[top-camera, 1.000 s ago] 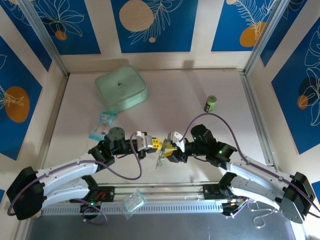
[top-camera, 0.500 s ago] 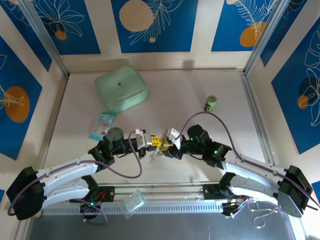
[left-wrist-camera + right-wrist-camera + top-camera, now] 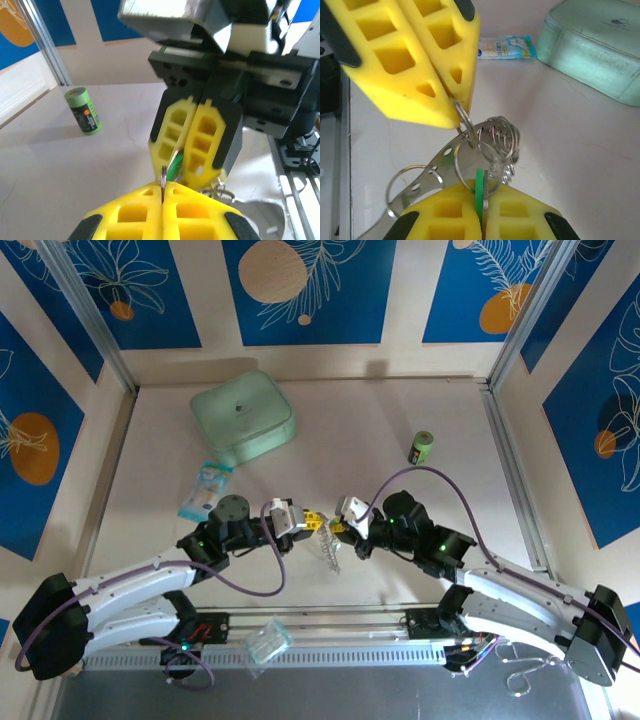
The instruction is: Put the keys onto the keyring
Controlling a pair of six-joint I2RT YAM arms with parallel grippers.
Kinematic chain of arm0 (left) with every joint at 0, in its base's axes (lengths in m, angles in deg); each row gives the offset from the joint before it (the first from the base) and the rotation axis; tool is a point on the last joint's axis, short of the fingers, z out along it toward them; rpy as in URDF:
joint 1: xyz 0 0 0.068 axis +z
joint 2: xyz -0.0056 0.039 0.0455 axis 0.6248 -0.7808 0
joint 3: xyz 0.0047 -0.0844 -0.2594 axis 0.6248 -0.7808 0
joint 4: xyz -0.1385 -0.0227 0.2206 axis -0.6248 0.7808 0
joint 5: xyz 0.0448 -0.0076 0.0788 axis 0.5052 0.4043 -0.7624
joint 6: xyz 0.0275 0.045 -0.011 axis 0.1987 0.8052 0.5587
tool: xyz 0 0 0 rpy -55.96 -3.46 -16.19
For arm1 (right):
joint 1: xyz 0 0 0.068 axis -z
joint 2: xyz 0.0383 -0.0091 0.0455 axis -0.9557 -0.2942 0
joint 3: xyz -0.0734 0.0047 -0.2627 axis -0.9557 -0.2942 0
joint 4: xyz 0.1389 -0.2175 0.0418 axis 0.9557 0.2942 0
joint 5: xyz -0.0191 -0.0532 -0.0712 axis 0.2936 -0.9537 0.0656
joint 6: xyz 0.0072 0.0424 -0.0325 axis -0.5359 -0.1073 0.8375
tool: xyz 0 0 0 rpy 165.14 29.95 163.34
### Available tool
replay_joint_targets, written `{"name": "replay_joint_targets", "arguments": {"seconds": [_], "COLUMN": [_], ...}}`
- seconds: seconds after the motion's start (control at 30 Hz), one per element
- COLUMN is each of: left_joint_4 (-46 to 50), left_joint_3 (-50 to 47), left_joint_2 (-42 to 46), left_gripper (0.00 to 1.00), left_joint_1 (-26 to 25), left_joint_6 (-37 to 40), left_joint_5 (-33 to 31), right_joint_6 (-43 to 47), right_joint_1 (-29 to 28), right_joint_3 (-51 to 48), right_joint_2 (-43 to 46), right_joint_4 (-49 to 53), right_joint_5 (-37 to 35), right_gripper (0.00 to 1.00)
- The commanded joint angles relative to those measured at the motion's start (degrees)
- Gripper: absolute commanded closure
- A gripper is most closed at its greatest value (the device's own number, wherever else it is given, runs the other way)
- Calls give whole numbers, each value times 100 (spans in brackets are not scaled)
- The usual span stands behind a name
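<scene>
The keyring [image 3: 499, 137] is a bunch of silvery wire rings hanging between my two grippers above the table; from above it dangles as a small silver cluster [image 3: 330, 552]. My left gripper [image 3: 163, 187] is shut on one thin ring [image 3: 163, 175] of it, edge-on between the yellow fingertips. My right gripper [image 3: 481, 200] is shut on the green-headed key [image 3: 480, 190], whose head sits against a large ring. A flat silver piece with holes [image 3: 415, 186] hangs from the same bunch. In the top view the left gripper [image 3: 312, 523] and the right gripper [image 3: 338, 528] meet tip to tip.
A mint-green box [image 3: 243, 418] sits at the back left, with a small blue-white packet [image 3: 205, 490] in front of it. A green can [image 3: 423, 447] stands at the right. A clear plastic piece [image 3: 268, 642] lies on the near rail.
My right gripper has closed its jaws onto the green-headed key. The hanging keyring has swung slightly right. The left gripper has stayed shut on its ring.
</scene>
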State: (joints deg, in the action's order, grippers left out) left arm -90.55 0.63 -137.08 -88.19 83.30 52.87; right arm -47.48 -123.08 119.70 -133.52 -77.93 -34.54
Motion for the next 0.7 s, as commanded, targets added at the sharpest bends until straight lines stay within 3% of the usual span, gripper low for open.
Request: {"name": "replay_joint_targets", "arguments": {"seconds": [0.0,0.27,0.33,0.43,0.57,0.67], "left_joint_4": [227,1112,1078,700,417,566], "left_joint_3": [262,540,518,309,106,51], "left_joint_2": [113,28,68,292,825,1356], "left_gripper": [100,97,70,42,19,10], "left_joint_1": [12,12,12,14,30,64], "left_joint_6": [240,648,512,248,-297,-633], "left_joint_5": [-393,-300,-474,-1030,-2679,-4357], "right_joint_6": [365,655,721,800,734,618], "right_joint_1": [-25,-17,-21,-19,-32,-92], "right_joint_3": [402,946,1109,1311,1505,1668], "right_joint_2": [144,47,-59,-251,-592,-1040], "right_joint_4": [609,814,806,721,357,-31], "right_joint_5": [-379,-324,-288,-316,-194,128], "right_gripper": [100,100,100,100,100,100]}}
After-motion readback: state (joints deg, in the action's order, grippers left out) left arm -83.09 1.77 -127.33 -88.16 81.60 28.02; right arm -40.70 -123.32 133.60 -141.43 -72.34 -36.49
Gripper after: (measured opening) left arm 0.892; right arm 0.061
